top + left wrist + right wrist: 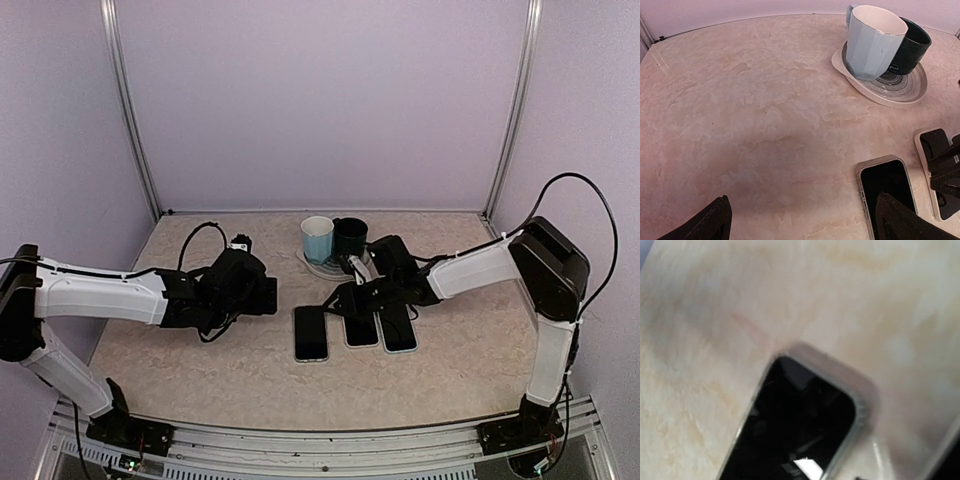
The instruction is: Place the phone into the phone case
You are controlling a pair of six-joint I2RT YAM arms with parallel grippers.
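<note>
Three dark phone-shaped slabs lie side by side on the table. The left one (311,332) has a clear rim and also shows in the left wrist view (887,187). The middle one (360,330) has a pale rim in the left wrist view (935,141). The right one (398,328) lies beside it. My right gripper (355,300) is low over the far ends of the middle and right slabs, jaws spread. Its blurred wrist view shows a black screen in a clear rim (800,425); its fingers are out of frame. My left gripper (268,295) (807,222) is open and empty, left of the slabs.
A grey-patterned plate (312,268) (865,89) behind the slabs carries a pale blue cup (317,238) (872,42) and a dark cup (350,236) (912,47). Purple walls and metal posts (130,110) enclose the table.
</note>
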